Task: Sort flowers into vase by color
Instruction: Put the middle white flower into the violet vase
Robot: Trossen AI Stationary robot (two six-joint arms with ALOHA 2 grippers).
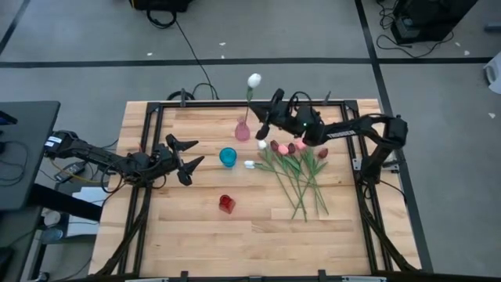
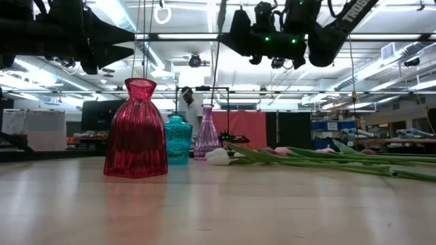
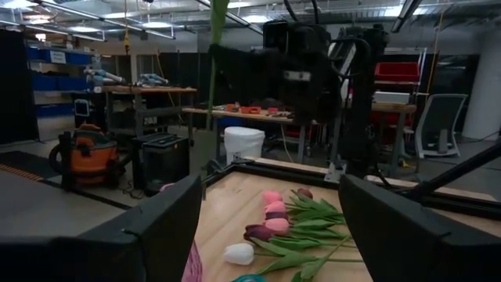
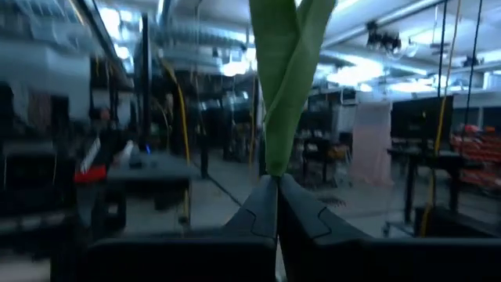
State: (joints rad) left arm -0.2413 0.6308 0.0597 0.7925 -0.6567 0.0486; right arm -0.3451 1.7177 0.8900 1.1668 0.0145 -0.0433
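Observation:
My right gripper is up over the far middle of the table, shut on a white tulip that stands upright. Its stem runs down to the mouth of the pink vase; whether its end is inside I cannot tell. A blue vase and a red vase stand nearer. A bunch of pink, dark red and white tulips lies flat on the wood to the right of the vases. My left gripper is open, raised left of the blue vase and pointing at it. My right gripper pinches the white tulip's green leaves and stem between its two shut fingers, some way below the head. The fingers come level from the table's right side, across the stem. The tulip stands upright, its leaves rising above the fingers.
The table's black frame rail runs along the far edge behind the pink vase. A single white tulip head lies just right of the blue vase. Bare wood stretches toward the near edge. A person stands far off in the room.

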